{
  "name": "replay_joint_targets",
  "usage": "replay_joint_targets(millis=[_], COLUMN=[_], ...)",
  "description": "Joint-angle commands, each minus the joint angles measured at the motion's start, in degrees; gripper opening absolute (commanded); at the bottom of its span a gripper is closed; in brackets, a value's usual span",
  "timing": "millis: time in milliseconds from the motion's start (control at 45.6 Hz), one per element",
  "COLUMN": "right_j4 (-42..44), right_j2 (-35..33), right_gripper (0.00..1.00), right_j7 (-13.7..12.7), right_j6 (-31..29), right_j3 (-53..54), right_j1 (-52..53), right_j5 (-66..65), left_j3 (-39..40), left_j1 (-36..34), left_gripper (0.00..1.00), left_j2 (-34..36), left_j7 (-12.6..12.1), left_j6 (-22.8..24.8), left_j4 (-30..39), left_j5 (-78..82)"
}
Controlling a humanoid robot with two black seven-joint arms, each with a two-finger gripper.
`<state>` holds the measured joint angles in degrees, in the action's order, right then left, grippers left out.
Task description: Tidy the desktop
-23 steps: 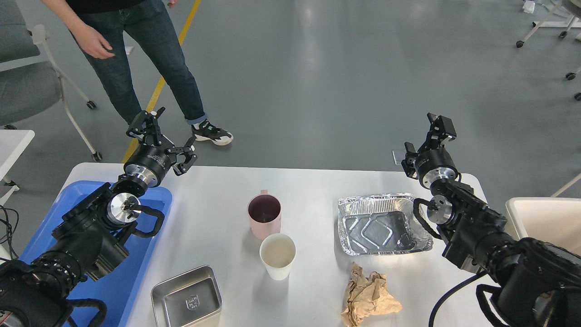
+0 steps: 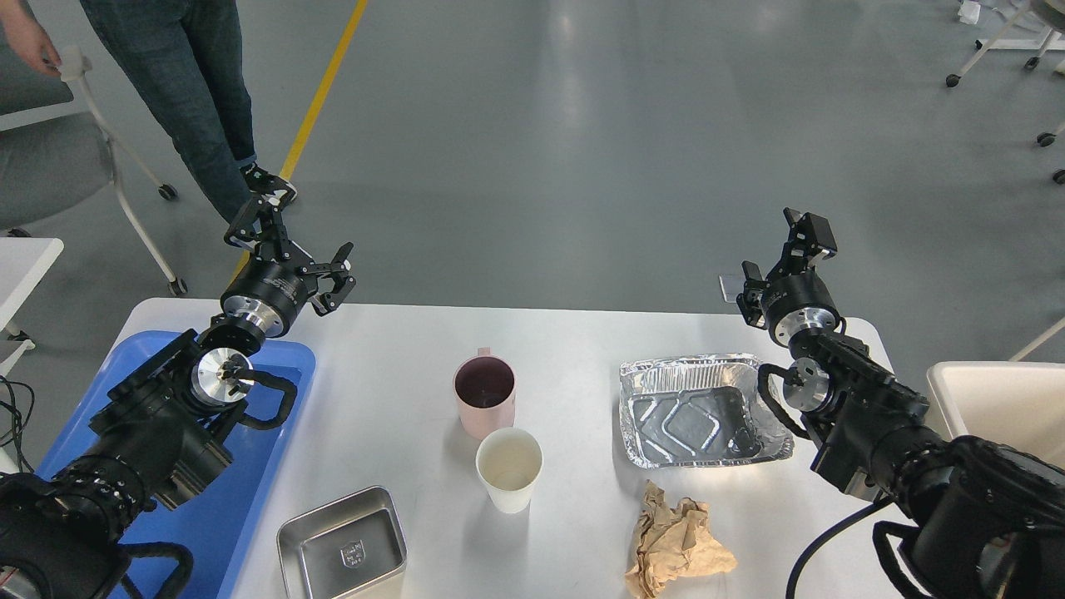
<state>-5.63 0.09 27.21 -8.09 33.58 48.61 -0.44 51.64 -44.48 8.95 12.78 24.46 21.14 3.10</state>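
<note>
So nothing's been picked up yet: your left gripper (image 2: pixel 287 249) has only drifted slightly up-left since half a second ago, jaws spread, empty. Right gripper (image 2: pixel 790 249) hasn't moved; its jaws are open, empty.

The counter (image 2: pixel 399 358), smooth white, spans the frame under both arms. On it:
- blue plastic tray (image 2: pixel 250 499), left
- crinkled foil pan (image 2: pixel 699 408)
- steel tin (image 2: pixel 341 541)
- crumpled brown paper (image 2: pixel 674 541)
- pink mug (image 2: pixel 484 398) just behind white paper cup (image 2: pixel 508 470)
</note>
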Motion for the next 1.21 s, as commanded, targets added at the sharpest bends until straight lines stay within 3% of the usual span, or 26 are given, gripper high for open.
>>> replay_joint_targets(millis=[0,66,197,263,438,570,811,965,1184], right_j4=[0.01,0.01,0.01,0.01,0.01,-0.08,-0.08,-0.08,-0.17], right_j2=[0.00,0.00,0.00,-0.18,-1.84,-2.99,-2.82,-3.08,-3.08], right_gripper=[1.00,1.00,1.00,1.00,1.00,1.00,1.00,1.00,1.00], right_j7=[-0.05,-0.05,-0.05,-0.05,-0.05,-0.05,-0.14,-0.14,-0.14], right_j6=[0.00,0.00,0.00,0.00,-0.09,-0.09,-0.09,-0.09,-0.09], right_j3=[0.00,0.00,0.00,0.00,0.00,0.00,0.00,0.00,0.00], right_j1=[0.08,0.08,0.26,0.35,0.35,0.44,1.05,1.05,1.58], right_j5=[0.00,0.00,0.00,0.00,0.00,0.00,0.00,0.00,0.00], left_j3=[-1.10,-5.14,-11.28,-17.08,-30.89,-32.39,-33.27,-37.48,-46.10], left_j1=[0.01,-0.69,-1.48,-2.18,-3.77,-3.07,0.88,2.65,2.47], left_gripper=[1.00,1.00,1.00,1.00,1.00,0.99,0.99,0.99,0.99], left_j2=[0.63,1.24,2.56,3.70,14.85,21.71,35.24,43.07,53.79], left_j7=[0.31,2.32,11.90,12.62,11.31,6.56,5.24,0.67,0.84], left_j6=[-0.81,-0.90,-1.16,-1.08,-1.17,-0.90,-0.55,-0.55,-0.73], left_j4=[-0.04,0.05,0.48,1.71,11.02,17.00,28.51,34.67,41.96], left_j5=[1.12,7.34,17.19,20.54,21.43,21.43,21.43,21.95,25.19])
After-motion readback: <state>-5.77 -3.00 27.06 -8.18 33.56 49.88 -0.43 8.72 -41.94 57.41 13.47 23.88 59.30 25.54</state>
